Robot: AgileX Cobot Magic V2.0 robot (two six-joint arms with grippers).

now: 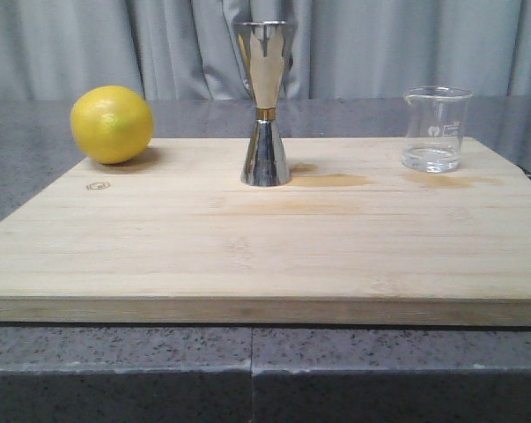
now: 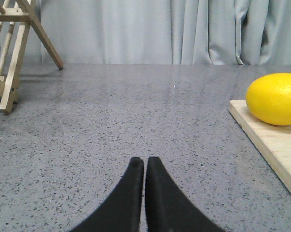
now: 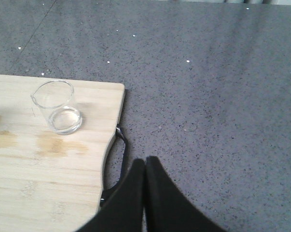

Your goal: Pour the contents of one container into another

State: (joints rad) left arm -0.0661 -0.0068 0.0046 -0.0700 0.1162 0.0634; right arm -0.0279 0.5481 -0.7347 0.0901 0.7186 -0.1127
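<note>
Beaker [image 1: 437,129] stands upright by the cutting board's [image 1: 247,256] far right corner, jigger [image 1: 265,104] mid far edge, well apart; both tools, left [image 2: 144,166] and right [image 3: 145,166], clenched empty, off the board

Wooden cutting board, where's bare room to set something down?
The front half of the pale wooden cutting board is bare. Its back strip is crowded: yellow lemon, steel hourglass jigger, clear glass beaker, damp stains between.

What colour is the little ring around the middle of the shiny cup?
Gold, on the steel jigger's narrow waist; the front view shows it best.
</note>
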